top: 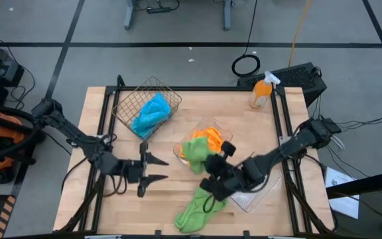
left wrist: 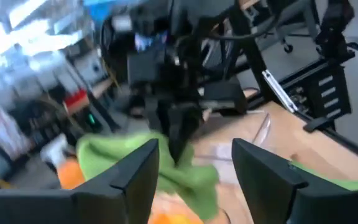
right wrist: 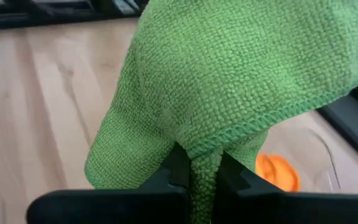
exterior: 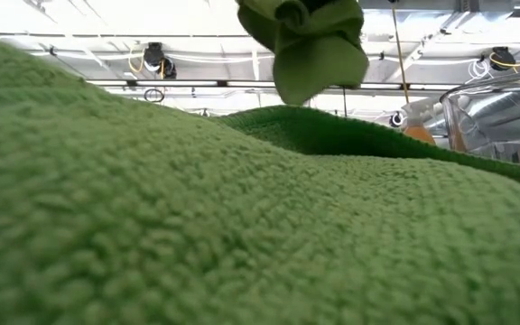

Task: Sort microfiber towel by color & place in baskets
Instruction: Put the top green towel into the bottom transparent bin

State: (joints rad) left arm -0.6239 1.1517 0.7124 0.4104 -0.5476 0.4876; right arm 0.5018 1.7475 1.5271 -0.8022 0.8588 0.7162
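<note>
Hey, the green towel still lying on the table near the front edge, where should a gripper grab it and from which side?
Come straight down on the green towel on the table and pinch its raised, bunched fold near the middle. It lies crumpled rather than flat, so the ridges give the fingers something to close on. The closed right gripper looks nearest.

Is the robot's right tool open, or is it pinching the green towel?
Pinching. In the right wrist view the right tool has its two dark fingers closed tight on a fold of the green towel, which hangs bunched above the table.
</note>
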